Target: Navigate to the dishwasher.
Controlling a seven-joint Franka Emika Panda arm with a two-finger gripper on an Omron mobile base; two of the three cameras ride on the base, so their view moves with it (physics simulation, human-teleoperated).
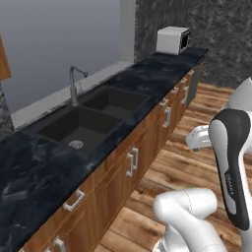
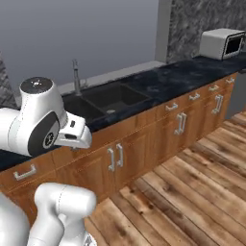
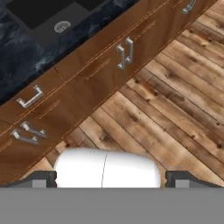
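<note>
Far beyond the claw [image 3: 112,177], the dishwasher [image 1: 193,84] ends the cabinets [image 1: 147,147].

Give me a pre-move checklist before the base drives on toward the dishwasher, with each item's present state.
1. Target in sight: a flat grey metal dishwasher front shows at the far end of the cabinet row, below the white boxy countertop oven. Ok.
2. Path: brown wooden plank floor along the cabinets looks free of obstacles. Ok.
3. Gripper: two dark tips apart, nothing between them. Ok.
4. Arm clear of the black marbled countertop: held over the floor. Ok.
5. Brown wooden cabinet doors all shut, none swung into the path. Ok.
6. Room in front of the dishwasher: the floor there is empty. Ok.
</note>
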